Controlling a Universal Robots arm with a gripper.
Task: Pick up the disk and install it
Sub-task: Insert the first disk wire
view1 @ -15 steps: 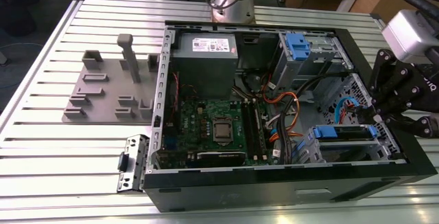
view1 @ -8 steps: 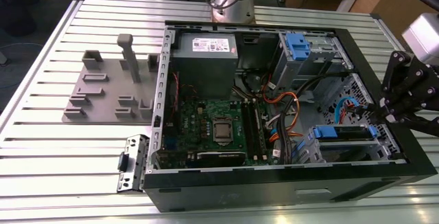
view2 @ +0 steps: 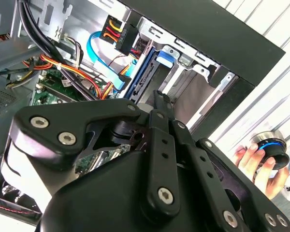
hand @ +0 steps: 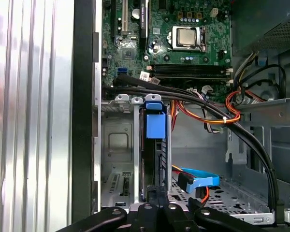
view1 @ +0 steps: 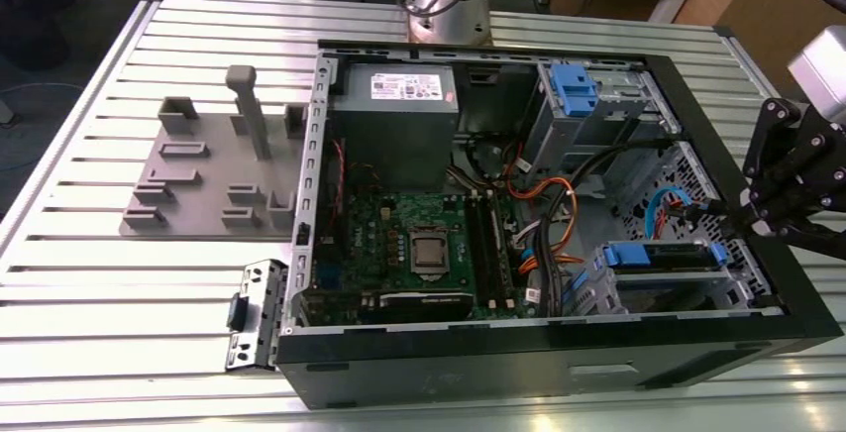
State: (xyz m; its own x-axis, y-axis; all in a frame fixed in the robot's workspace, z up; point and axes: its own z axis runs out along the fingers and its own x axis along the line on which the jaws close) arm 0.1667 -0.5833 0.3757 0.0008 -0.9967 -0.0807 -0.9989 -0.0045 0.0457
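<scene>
Table [view1: 79,283]: ribbed metal slats, silvery, semi-gloss w/ glare streaks.
Case [view1: 556,363]: black outer shell, matt, smooth; inner chassis bare grey sheet metal, perforated in places.
Disk [view1: 661,256]: bright blue plastic frame, smooth, slight sheen; seated in grey metal bay. Blue tab [hand: 154,125] glossy plastic in the first wrist view.
Gripper [view1: 756,216]: black, matt links; bright metal screw heads in the second wrist view [view2: 157,104].
Motherboard [view1: 410,244]: green board, matt; CPU lid brushed metal.
Cables [view1: 549,199]: orange and black plastic sheath, smooth.
Fixture block [view1: 198,179]: grey plastic-looking, matt.
PSU box [view1: 396,120]: grey metal, white paper sticker.
</scene>
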